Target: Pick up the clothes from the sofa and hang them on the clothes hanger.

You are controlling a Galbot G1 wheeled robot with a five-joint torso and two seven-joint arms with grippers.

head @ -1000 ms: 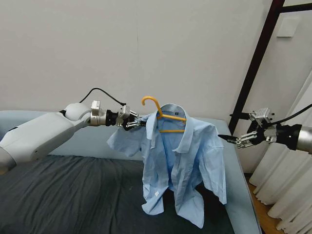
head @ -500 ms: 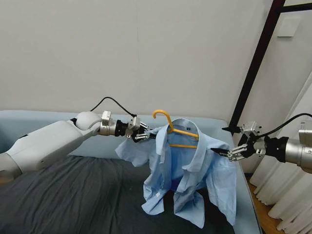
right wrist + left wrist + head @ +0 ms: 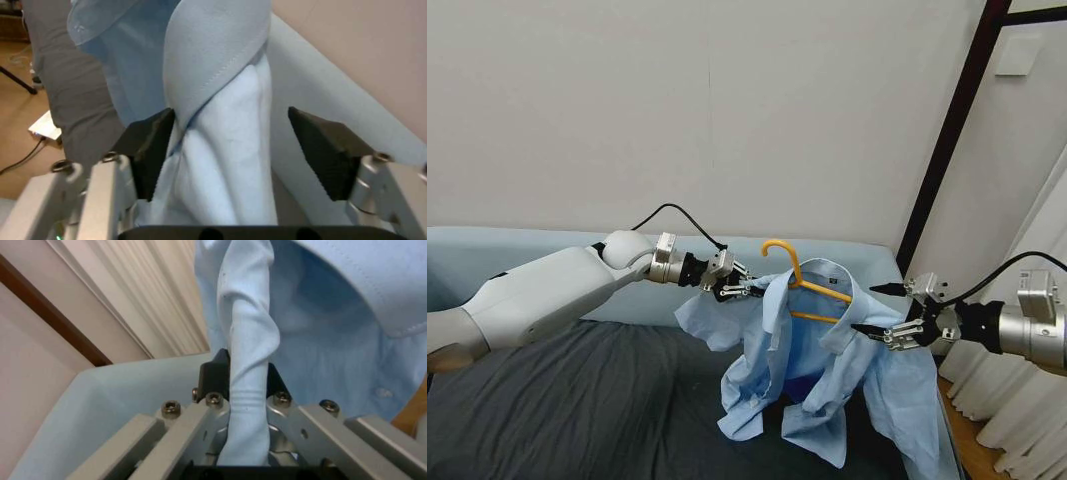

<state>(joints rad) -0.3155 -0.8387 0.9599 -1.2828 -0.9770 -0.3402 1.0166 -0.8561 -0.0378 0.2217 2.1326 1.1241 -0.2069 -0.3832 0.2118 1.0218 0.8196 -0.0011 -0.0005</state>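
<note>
Over sofa (image 3: 577, 400) | shirt (image 3: 827, 400) shifted right | right end effector (image 3: 867, 312) now straddles it

Open air lies at 12 o'clock above the shirt (image 3: 827, 390), in front of the bare wall (image 3: 727, 100). A black pole (image 3: 946, 140) stands at 2 o'clock, curtains (image 3: 1027, 425) crowd 4 o'clock, and the sofa (image 3: 577, 400) blocks 6 o'clock.

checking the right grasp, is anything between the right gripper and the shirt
Nothing visible does. A shoulder fold of the shirt lies between the pads of the open right gripper. The left gripper is shut on the other shoulder.
</note>
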